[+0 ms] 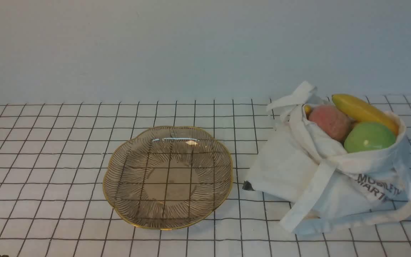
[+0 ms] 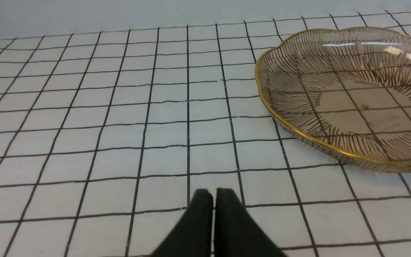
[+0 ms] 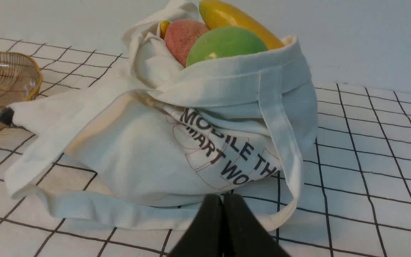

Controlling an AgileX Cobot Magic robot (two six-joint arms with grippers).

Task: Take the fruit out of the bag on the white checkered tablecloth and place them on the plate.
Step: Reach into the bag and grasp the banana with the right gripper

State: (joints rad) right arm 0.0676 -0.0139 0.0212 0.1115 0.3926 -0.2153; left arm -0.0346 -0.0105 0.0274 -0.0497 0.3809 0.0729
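Left claw (image 2: pixel 213 194) and right claw (image 3: pixel 222 198) clenched, holding nothing, unseen from front. Bag (image 1: pixel 298 167) hides lower parts of banana (image 1: pixel 362 110), apple (image 1: pixel 369 137), peach (image 1: pixel 330 121); its lettering (image 1: pixel 378 184) only partly readable.

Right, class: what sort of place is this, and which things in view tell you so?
Probably a staged tabletop for a robot exercise rather than a real kitchen: a checkered cloth against a bare wall, with a plate and a bag of toy-like fruit.
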